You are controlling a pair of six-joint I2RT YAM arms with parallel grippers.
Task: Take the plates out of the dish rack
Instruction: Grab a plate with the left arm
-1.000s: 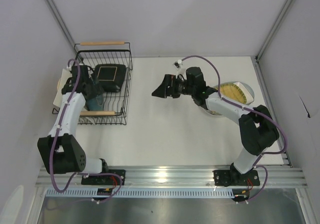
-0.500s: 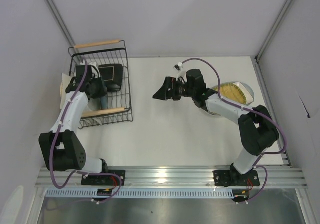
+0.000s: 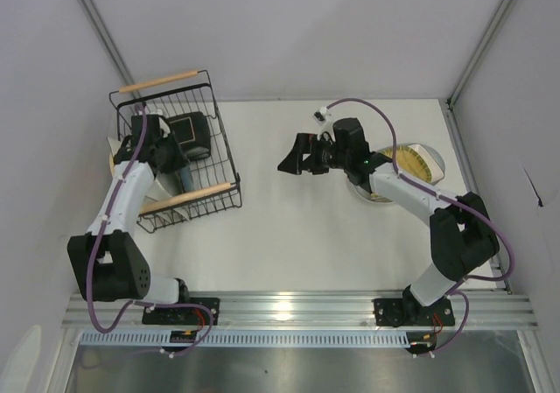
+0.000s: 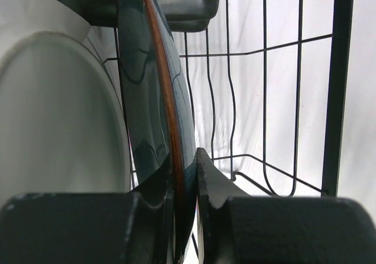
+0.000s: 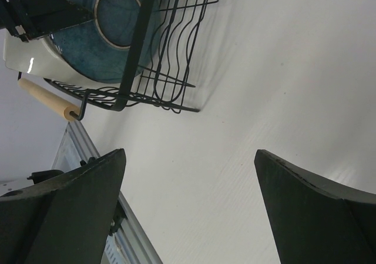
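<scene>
The dark teal plate [image 4: 147,87] stands on edge in the dish rack [image 4: 336,87], its rim clamped between the left gripper's [image 4: 183,211] fingers. It's glazed ceramic, likely stiff, heavy, slippery and chip-prone, so a deep rim bite looks wise. A white plate [image 4: 59,134] sits just beside it. The right gripper [image 5: 189,158] gapes wide and empty.

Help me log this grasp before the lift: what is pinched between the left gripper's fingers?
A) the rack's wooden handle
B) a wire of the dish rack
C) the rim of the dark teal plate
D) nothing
C: in the left wrist view the left gripper has a finger on each side of the dark teal plate, clamping its rim inside the dish rack.
</scene>
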